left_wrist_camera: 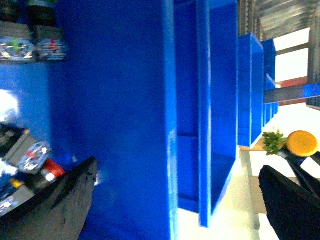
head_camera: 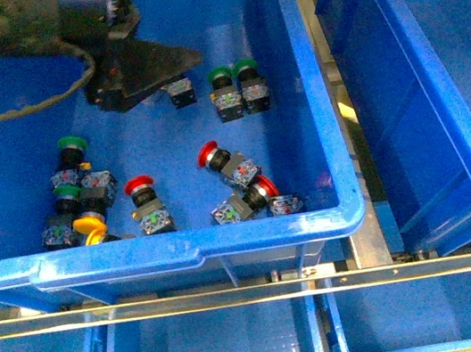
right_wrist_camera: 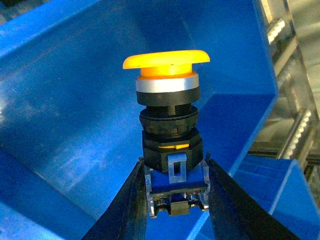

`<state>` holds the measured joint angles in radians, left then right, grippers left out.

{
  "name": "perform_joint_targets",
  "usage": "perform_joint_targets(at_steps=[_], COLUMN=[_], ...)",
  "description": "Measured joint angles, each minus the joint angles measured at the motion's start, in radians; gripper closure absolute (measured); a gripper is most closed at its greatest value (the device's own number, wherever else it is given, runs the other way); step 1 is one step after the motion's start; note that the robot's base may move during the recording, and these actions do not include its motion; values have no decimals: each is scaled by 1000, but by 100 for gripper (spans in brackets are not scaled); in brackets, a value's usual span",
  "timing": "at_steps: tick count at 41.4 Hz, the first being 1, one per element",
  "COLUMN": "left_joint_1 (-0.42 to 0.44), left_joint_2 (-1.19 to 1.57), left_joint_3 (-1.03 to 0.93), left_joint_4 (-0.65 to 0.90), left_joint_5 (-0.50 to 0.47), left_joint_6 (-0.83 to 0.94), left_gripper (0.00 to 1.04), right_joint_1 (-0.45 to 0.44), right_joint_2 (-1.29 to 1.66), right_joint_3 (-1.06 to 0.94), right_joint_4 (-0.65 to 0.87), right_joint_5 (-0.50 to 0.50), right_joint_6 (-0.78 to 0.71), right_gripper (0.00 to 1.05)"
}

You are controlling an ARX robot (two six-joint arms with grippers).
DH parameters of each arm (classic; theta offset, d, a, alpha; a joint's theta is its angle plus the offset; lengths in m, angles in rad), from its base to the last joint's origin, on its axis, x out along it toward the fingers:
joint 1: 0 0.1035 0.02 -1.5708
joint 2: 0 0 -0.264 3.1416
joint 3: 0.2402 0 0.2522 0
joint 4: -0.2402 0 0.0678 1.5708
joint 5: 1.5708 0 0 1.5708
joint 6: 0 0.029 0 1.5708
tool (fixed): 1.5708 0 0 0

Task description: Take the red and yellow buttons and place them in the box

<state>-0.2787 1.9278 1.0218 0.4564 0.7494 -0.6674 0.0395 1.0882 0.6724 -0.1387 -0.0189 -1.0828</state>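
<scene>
A yellow button [right_wrist_camera: 167,135] is held upright by its contact block in the right gripper [right_wrist_camera: 175,200], over what is probably the box [right_wrist_camera: 65,120]. It is judged light and rigid, its glossy cap slippery, so the squared block is best clamped. The left gripper [left_wrist_camera: 175,205] is spread empty.

metal rack rails [head_camera: 237,295] | shallow blue trays [head_camera: 210,347] below | bright daylight beyond shelving [left_wrist_camera: 295,60]

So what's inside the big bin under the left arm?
The bin holds green, red and yellow buttons. The left gripper covers part of its floor, hiding anything beneath.
</scene>
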Motion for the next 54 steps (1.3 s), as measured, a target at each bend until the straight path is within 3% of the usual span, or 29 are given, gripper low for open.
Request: perform_joint_targets(at_steps=[23,27,29,34,40,45,50,54], left_joint_1=[166,207,191,195,212,246,275,280], left_joint_2=[-257,-324,-308,-304,-422,-515,-634,-809], left_joint_3=[-300,-404,-504,-726,-808,-864,-903,-926], left_joint_4=[-8,63,318,767,830,782,697,547], left_joint_5=[-92,-151,-407,-785,-825,-762,-760,-756], left_joint_6=[372,439,517,604,627,638,644,649], left_gripper=[8,8,18,39,60,80,102,103], right_joint_1=[-148,-171,-172,-171,-171,-139,-98,-84], right_joint_2=[-223,-271,-287,-315,-335,-367,-417,-465], right_joint_3=[-217,-266,-289,-326,-374,-415,-454,-487], right_joint_4=[222,294,338,413,497,545,553,558], right_joint_5=[16,20,21,30,59,105,132,136], right_joint_6=[150,197,221,263,302,340,388,422], right_gripper=[79,79,79,79,79,79,79,79])
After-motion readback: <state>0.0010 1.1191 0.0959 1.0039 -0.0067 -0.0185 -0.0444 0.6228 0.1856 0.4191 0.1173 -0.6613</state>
